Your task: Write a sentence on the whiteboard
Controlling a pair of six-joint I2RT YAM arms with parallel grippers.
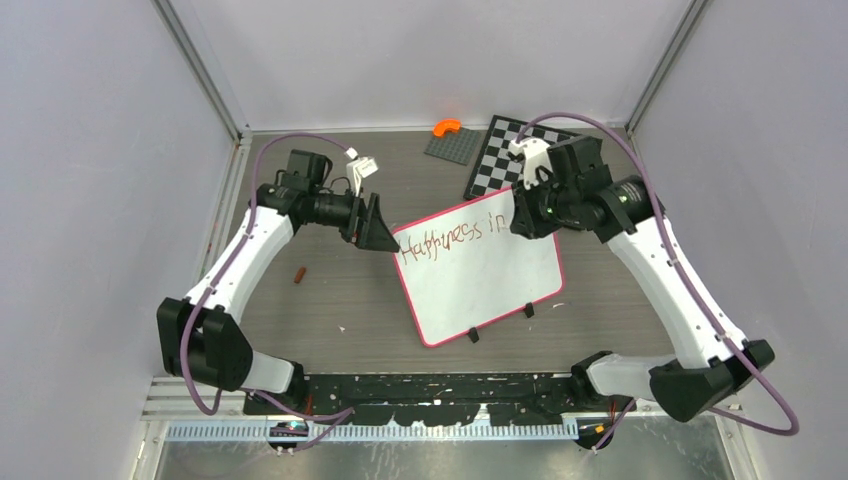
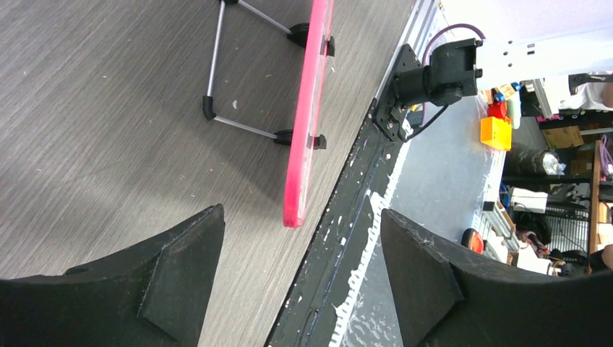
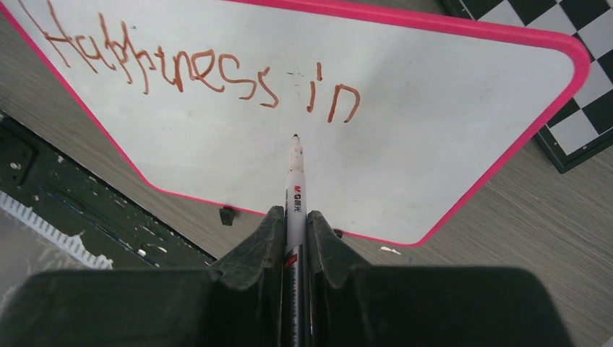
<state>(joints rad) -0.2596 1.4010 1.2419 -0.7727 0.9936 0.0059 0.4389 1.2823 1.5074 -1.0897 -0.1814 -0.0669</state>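
I count one whiteboard [image 1: 485, 285], one marker [image 3: 296, 189], one chessboard [image 1: 500, 160] and two written words [image 3: 166, 69].

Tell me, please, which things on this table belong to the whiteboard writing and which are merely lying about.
In the job:
whiteboard
words "Happiness in" written on it
marker, held in the right fingers

Lying about:
chessboard
dark grey square
orange piece at its far edge
small red-brown piece left of the whiteboard

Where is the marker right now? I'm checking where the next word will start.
Right wrist view: the marker is clamped in the right hand, its tip pointing at the whiteboard just below the end of the sentence.
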